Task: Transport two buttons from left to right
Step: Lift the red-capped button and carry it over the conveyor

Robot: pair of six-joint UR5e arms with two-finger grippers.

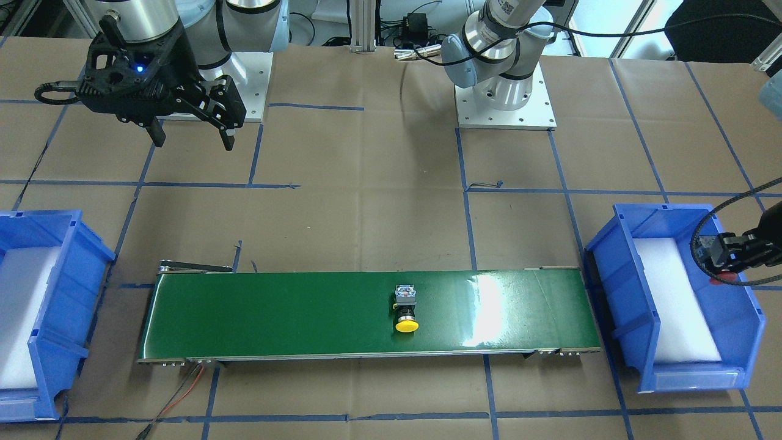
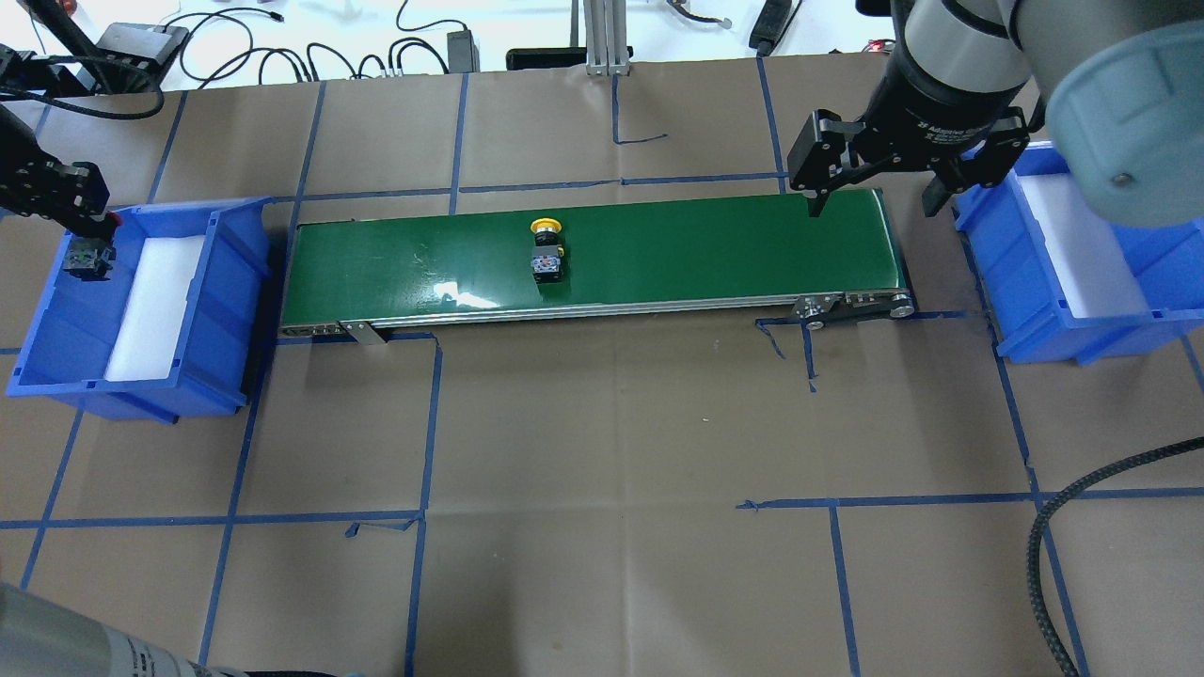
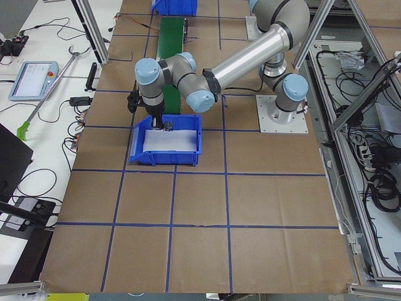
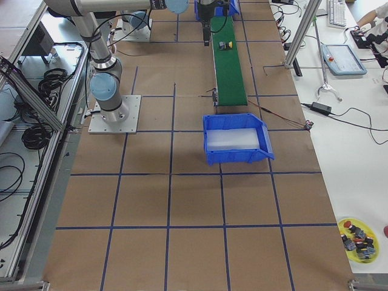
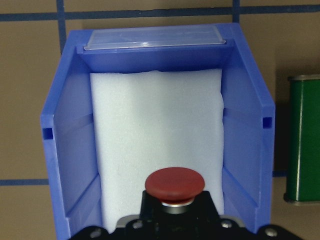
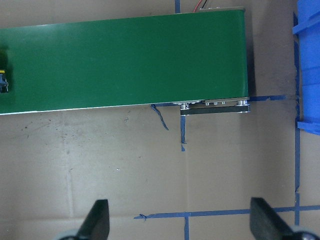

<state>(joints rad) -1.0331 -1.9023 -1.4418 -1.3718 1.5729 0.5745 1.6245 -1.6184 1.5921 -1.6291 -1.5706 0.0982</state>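
The yellow-capped button (image 2: 546, 246) lies on its side near the middle of the green conveyor belt (image 2: 715, 249); it also shows in the front view (image 1: 405, 308). My left gripper (image 2: 92, 233) is shut on the red-capped button (image 5: 175, 186) and holds it above the white foam of the left blue bin (image 2: 226, 282). In the front view this gripper (image 1: 730, 256) is at the right edge. My right gripper (image 2: 875, 199) is open and empty, hovering over the table beside the belt's right end, well apart from the yellow button. Its fingers (image 6: 97, 222) frame bare paper.
The right blue bin (image 2: 1035, 310), with only white foam in it, stands just past the belt's right end. Brown paper with blue tape lines covers the table. Red wires (image 1: 183, 391) trail from the belt's end. A yellow dish of parts (image 4: 357, 234) sits far off.
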